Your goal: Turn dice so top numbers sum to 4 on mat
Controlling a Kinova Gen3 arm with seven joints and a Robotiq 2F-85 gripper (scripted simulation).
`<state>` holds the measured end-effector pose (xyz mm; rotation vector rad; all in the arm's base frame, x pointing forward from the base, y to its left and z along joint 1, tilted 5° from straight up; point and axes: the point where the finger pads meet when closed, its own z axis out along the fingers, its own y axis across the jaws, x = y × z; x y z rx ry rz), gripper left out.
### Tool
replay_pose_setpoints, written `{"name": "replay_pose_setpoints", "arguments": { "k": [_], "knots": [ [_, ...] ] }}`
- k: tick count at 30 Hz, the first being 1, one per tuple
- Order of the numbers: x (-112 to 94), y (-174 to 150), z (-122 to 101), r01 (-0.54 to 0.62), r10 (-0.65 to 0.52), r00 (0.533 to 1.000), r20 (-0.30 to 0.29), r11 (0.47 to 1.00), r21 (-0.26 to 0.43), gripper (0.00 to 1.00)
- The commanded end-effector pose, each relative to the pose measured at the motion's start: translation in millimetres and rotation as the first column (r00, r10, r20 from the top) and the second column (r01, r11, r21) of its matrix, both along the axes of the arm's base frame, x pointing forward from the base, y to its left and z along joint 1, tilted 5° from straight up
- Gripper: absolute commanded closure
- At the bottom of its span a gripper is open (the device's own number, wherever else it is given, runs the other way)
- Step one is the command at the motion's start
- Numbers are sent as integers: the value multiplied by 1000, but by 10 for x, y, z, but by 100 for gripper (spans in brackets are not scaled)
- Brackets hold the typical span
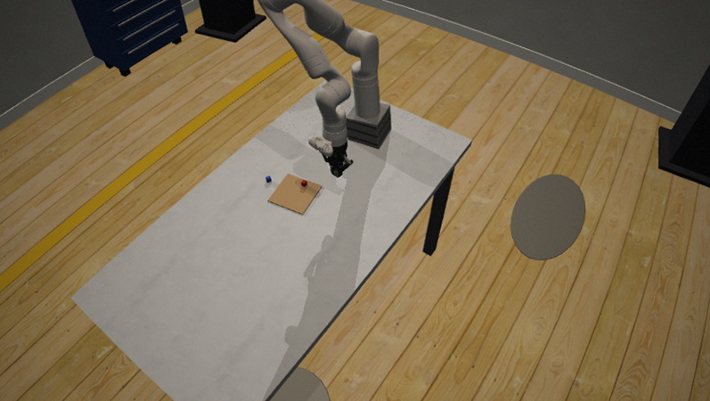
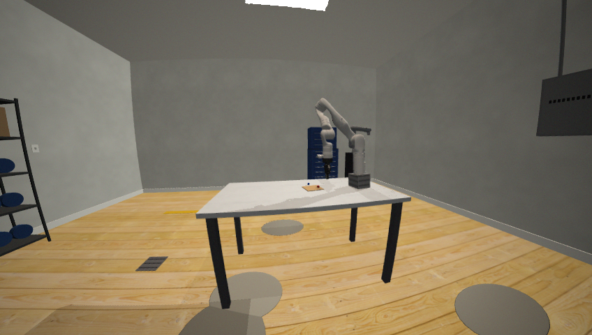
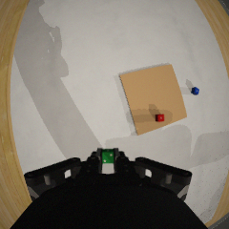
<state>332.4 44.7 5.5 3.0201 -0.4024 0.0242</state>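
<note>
The grey table [image 1: 202, 289] carries a tan mat [image 1: 293, 194] just beside the gripper [image 1: 340, 169] — a blue die [image 1: 268, 179] beyond it — and the arm's block base [image 1: 382, 127].
</note>
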Motion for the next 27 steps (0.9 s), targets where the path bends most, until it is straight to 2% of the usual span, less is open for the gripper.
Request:
{"name": "replay_pose_setpoints", "arguments": {
  "k": [1,9,14,21,27],
  "knots": [
    [89,-116,15,10,-10,1000,3,1000,1,89],
    [415,-697,85,-15,15,1000,2,1000,0,89],
    [544,-1070,132,-29,29,1000,-1,1000,1,89],
    [597,-1288,161,-37,37,999,-4,999,2,89],
    [605,-1331,166,-39,39,999,-4,999,2,89]
  ]
}}
